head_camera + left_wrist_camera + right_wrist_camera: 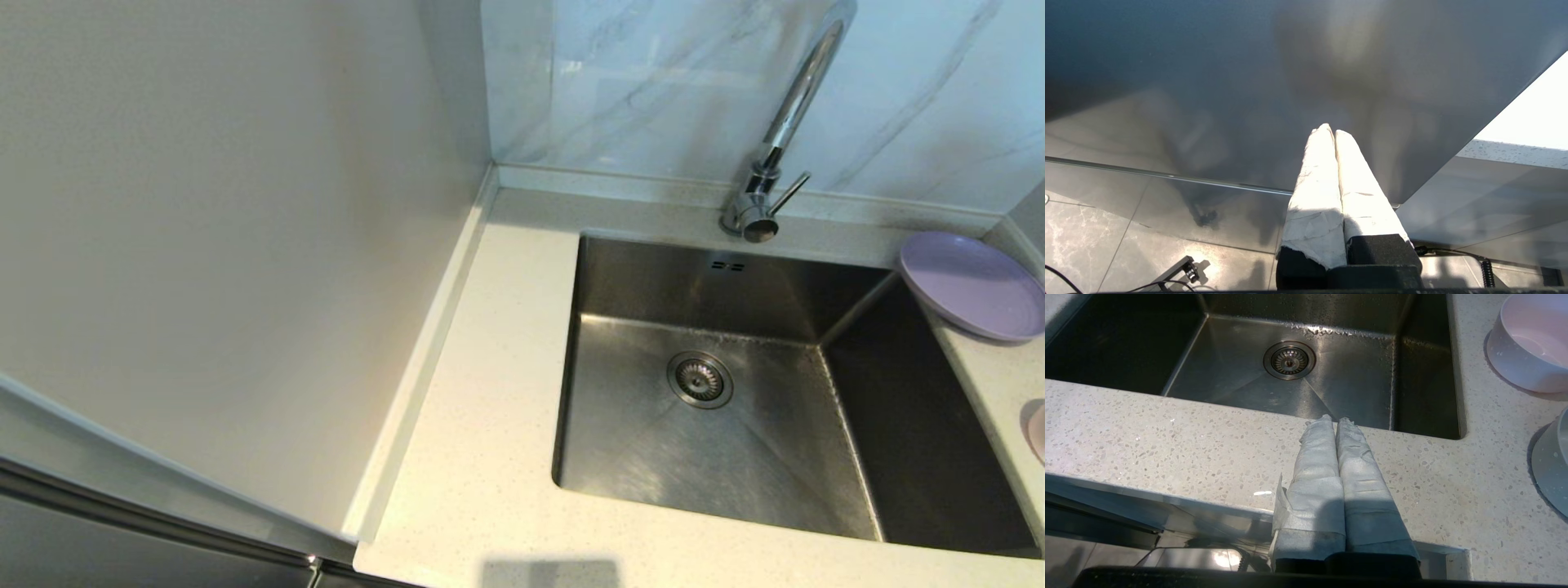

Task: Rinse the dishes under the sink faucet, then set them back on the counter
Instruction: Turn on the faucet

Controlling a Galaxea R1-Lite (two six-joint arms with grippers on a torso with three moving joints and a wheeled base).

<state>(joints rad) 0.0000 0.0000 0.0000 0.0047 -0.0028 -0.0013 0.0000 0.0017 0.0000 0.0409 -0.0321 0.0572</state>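
- Right gripper (1334,420): pressed shut on nothing, it hangs low at the desk's (1167,445) near edge, in front of the sink (1331,381), tips pointing across the desk toward the basin.
- Left gripper (1329,130): also closed and empty, parked down by a dark cabinet front to the sink's left; no dish shows in its view, so it is the farther arm from both.
- Sink: its drain (700,379) is bare and no dish lies in the basin; rinsing has not begun, I judge.
- Bowl (1531,343): upright on the desk strip just right of the sink, beyond the right gripper and off to its right. It is the nearer dish. Round, so no long axis to line up with.
- A grey round dish (1551,465) sits on that strip nearer than the bowl, cut off by the right wrist view's edge.
- Plate (976,282): farther back at the sink's far right corner, its rim hanging slightly over the basin.
- Faucet (775,147): at the sink's back edge, with no water visible.
- The coming move turns on this: both dishes lie right of the sink, so the right arm is the one to reach.
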